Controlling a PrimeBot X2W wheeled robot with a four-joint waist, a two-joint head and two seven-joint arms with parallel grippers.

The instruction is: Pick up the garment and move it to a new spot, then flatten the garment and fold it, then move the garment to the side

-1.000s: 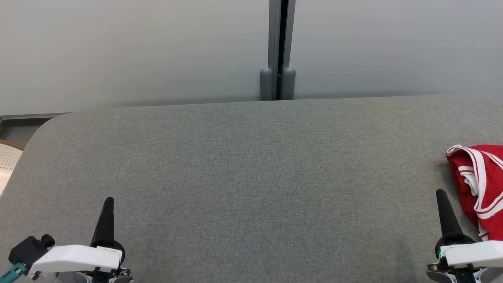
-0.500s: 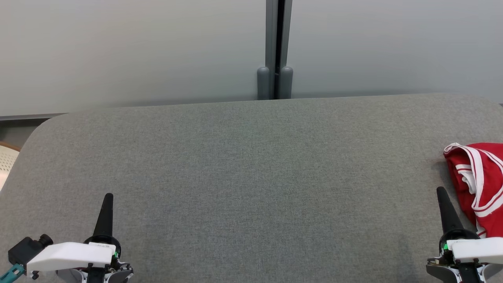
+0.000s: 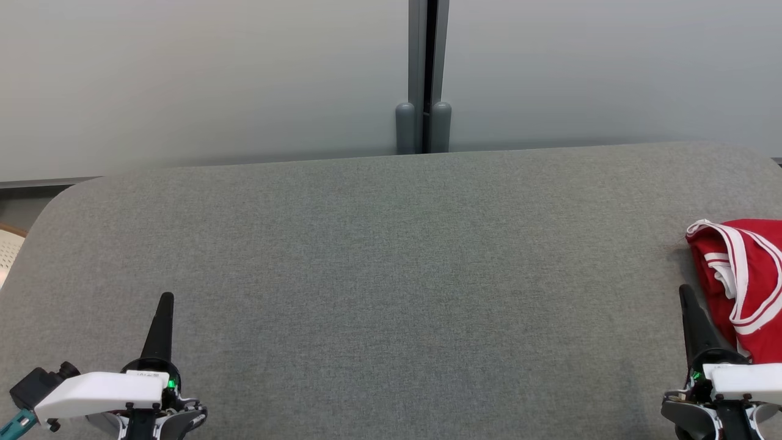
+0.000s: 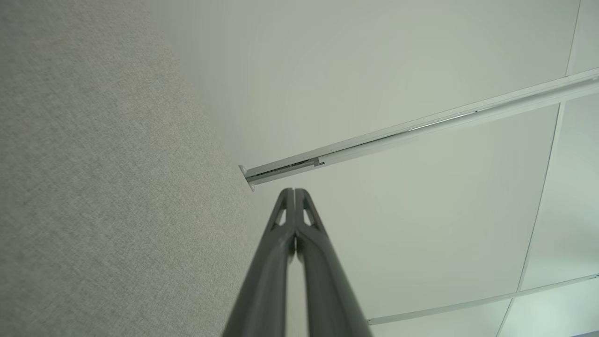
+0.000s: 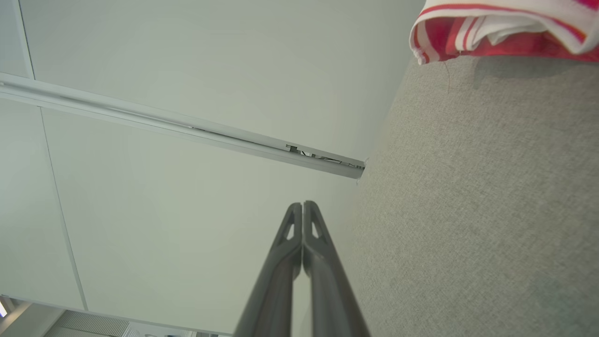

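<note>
Looking from the head, left gripper (image 3: 165, 299): jaws pressed together into one dark spike, nothing held, over the near left of the grey surface (image 3: 391, 275).
Head, right gripper (image 3: 685, 292): jaws likewise together, nothing between them, pointing away from the robot.
Head, garment (image 3: 748, 287): red with white stripes, bunched on the surface just right of the right gripper, reaching from beside its finger to past its tip. Whether cloth and finger touch cannot be told. It lies well apart from the left gripper.
Head, wall (image 3: 183, 79): pale panels beyond both tips, past the surface's far edge, with a grey post (image 3: 423, 73) about midway between the grippers.
Left wrist, left gripper (image 4: 294, 191): fingertips meet, no gap, empty.
Left wrist, surface (image 4: 93, 187): grey weave left of the fingers in this view.
Left wrist, post (image 4: 421, 126): runs from just past the tip off to the right.
Right wrist, right gripper (image 5: 303, 204): fingertips meet, empty.
Right wrist, garment (image 5: 496, 28): ahead of the tip and off to the right, lying on the surface (image 5: 468, 210), apart from the fingers.
Right wrist, post (image 5: 187, 128): crosses ahead of the tip, coming from the left.
</note>
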